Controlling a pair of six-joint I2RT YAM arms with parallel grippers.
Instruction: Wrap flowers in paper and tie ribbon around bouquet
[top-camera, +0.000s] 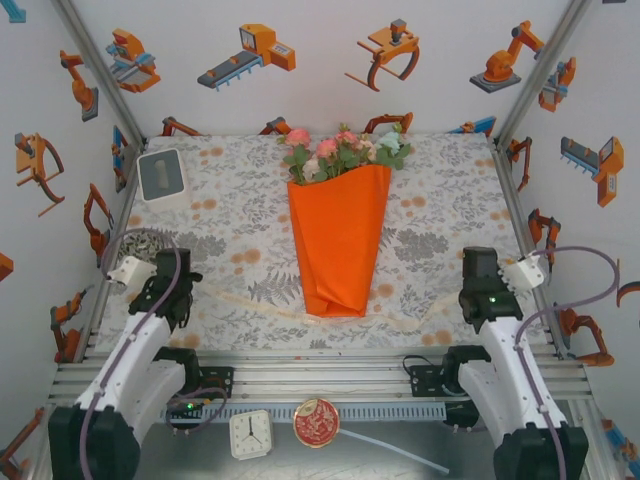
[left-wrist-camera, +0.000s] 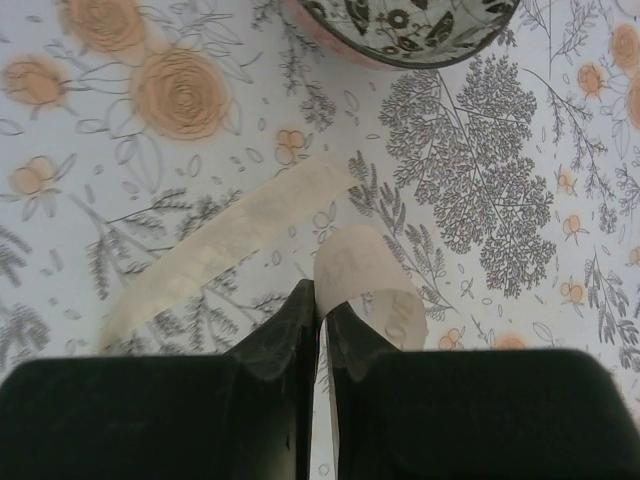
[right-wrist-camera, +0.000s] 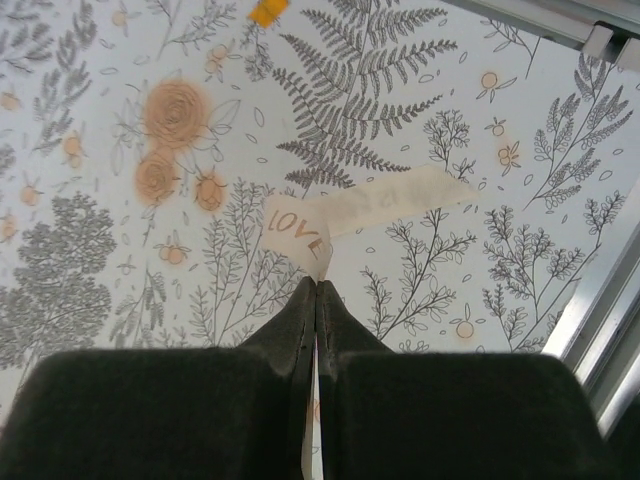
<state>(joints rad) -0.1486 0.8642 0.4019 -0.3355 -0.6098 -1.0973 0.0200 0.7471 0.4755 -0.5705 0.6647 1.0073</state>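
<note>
Wrapping is looking done. The bouquet (top-camera: 340, 250) is lying mid-tabletop (top-camera: 220, 210), narrow end toward the arms. The paper (top-camera: 338, 262) is forming a smooth, matte orange cone with creased folds at the foot. The flowers (top-camera: 342, 150), pink, cream and pale blue with green leaves, are poking out of the far, wide end.

Step in hand, by my reading: the tie. The ribbon (top-camera: 250, 302) is running flat across the floral cloth, left to right, meeting the cone's narrow end; over or under it, I cannot tell.

- Right claw (right-wrist-camera: 316, 282): clenched, pinching one ribbon end. The strip is thin and half see-through, with "LOVE" printed on it, and is kinking at the tips.
- Left claw (left-wrist-camera: 320, 298): jaws standing a sliver apart with the other ribbon end curling up between them. Whether the pinch is holding, I cannot tell.

The next move is calling for both ends gripped firmly, then lifted and crossed over the cone. The satin is looking slippery and floppy, so it is likely to slide out of a loose pinch.
</note>
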